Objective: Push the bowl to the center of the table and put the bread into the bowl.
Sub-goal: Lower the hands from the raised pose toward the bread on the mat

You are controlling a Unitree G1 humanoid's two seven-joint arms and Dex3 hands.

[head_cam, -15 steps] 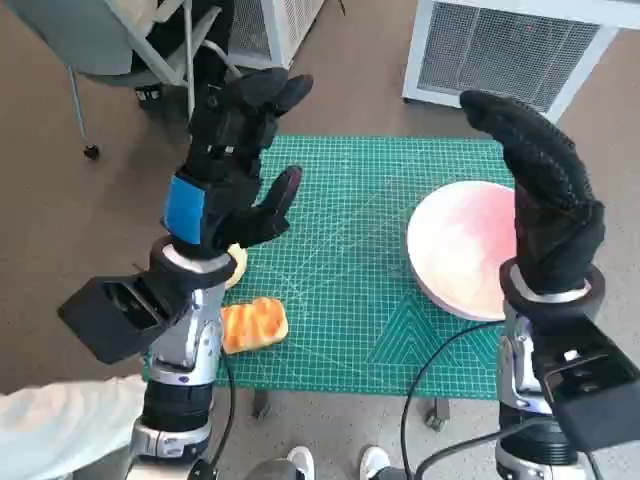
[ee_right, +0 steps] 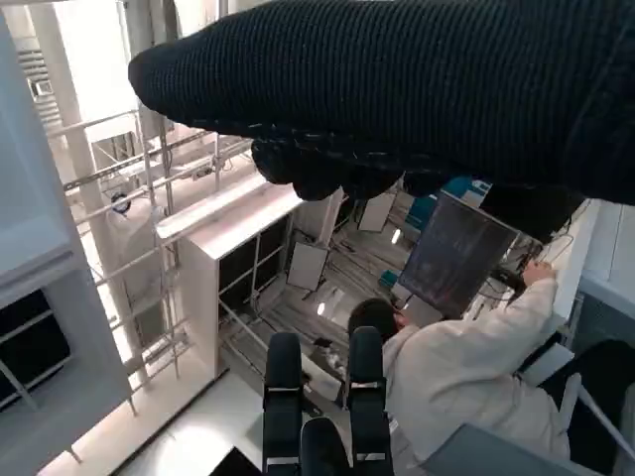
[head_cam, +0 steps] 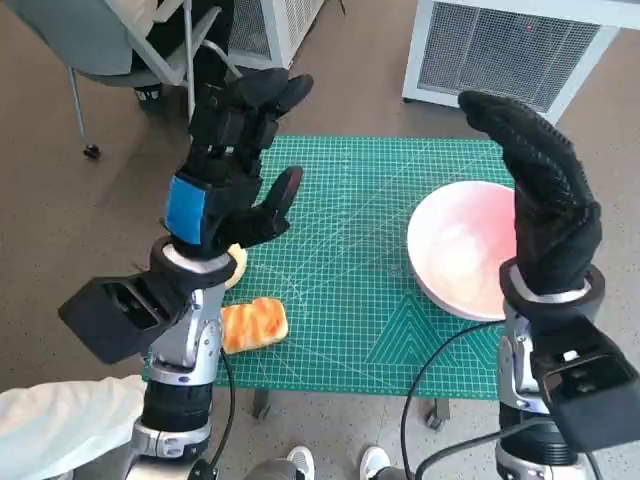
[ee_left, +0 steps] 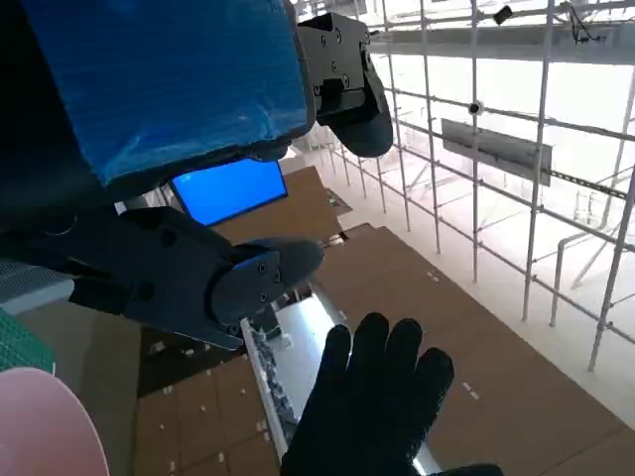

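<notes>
- Between the earlier head picture and this one almost nothing has changed: both hands are raised over the table in the same poses, and the bowl (head_cam: 462,250) and the bread (head_cam: 253,324) lie where they lay.
- For the task this means, as I judge it, that neither step has begun: the bowl is not yet pushed and the bread is not yet in it.
- The bowl, pale pink, sits on the green cutting mat (head_cam: 350,270) against the table's right edge, with its right rim behind the right hand and wrist.
- The bread lies near the front left corner of the mat, well apart from the bowl, with a second pale roll (head_cam: 236,264) half hidden just behind the left wrist.
- The left hand (head_cam: 232,165) is spread, its fingers apart and raised, holding and touching nothing.
- The right hand (head_cam: 540,190), gloved, stands upright over the bowl's right side with fingers extended and together; it grips nothing, and I cannot tell that it touches the bowl.
</notes>
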